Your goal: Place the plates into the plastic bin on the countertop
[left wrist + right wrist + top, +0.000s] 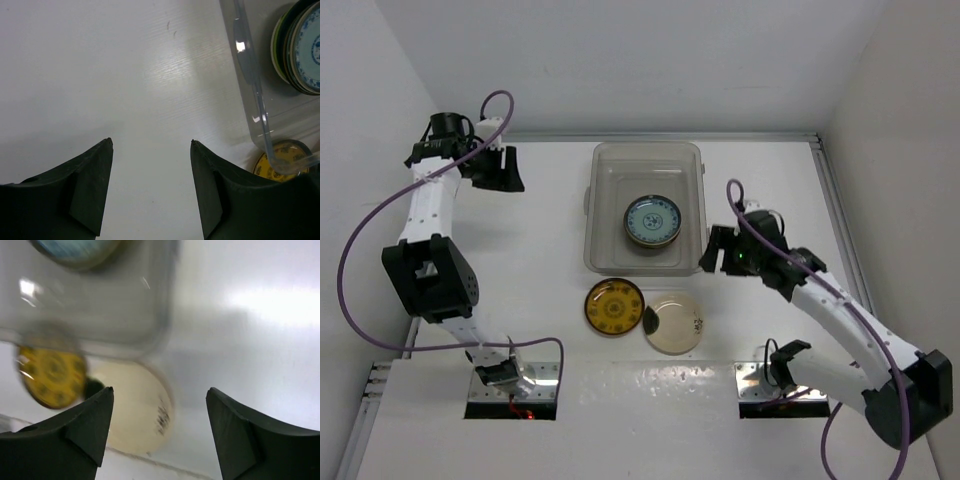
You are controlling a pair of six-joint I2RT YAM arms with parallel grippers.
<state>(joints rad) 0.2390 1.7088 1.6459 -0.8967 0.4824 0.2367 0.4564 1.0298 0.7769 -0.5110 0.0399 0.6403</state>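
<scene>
The clear plastic bin (646,147) stands mid-countertop and holds a stack of plates topped by a pale blue-teal patterned one (653,221). In front of the bin on the white countertop (540,270) lie an amber-yellow plate (613,306) and a cream plate with dark marks (674,321). A dark leaf-shaped mark sits at the cream plate's left edge. My right gripper (716,255) is open and empty, just right of the bin's near right corner. In its wrist view (160,389) the cream plate (135,410) lies below. My left gripper (503,175) is open and empty, far left of the bin.
White walls enclose the countertop on the left, back and right. Metal brackets (760,385) sit along the near edge by the arm bases. In the left wrist view the left gripper (151,141) is over bare surface, with the bin rim (248,70) to its right.
</scene>
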